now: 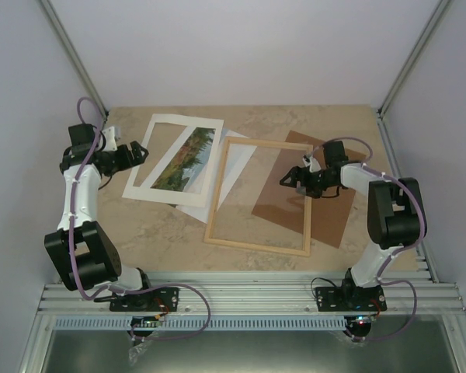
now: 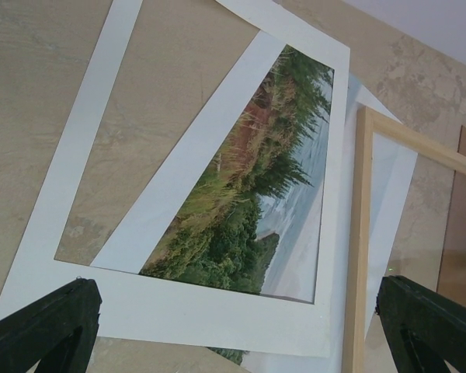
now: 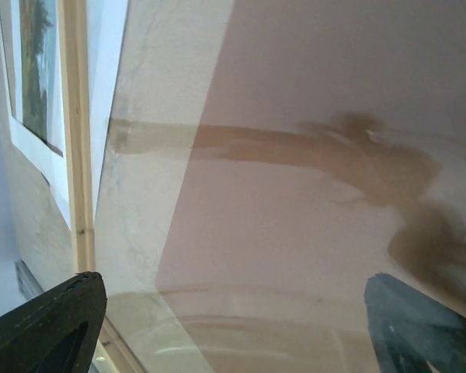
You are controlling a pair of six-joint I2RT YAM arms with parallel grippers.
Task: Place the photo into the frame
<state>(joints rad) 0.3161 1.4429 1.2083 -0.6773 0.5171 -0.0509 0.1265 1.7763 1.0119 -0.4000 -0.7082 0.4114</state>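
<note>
Photo [image 1: 188,159] lies far left under the mat [image 1: 159,194], beside the frame [image 1: 256,247], so I must free it; left fingers [image 2: 43,326] and right fingers [image 3: 46,318] both spread apart, holding nothing.

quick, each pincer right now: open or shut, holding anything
left pincer: open, holding nothing
right pincer: open, holding nothing

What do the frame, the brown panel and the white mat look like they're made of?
Frame: pale bare wood, faint grain. Brown panel: matte, uniform, probably fibreboard. Mat: flat white card, judging by its clean-cut window.
</note>
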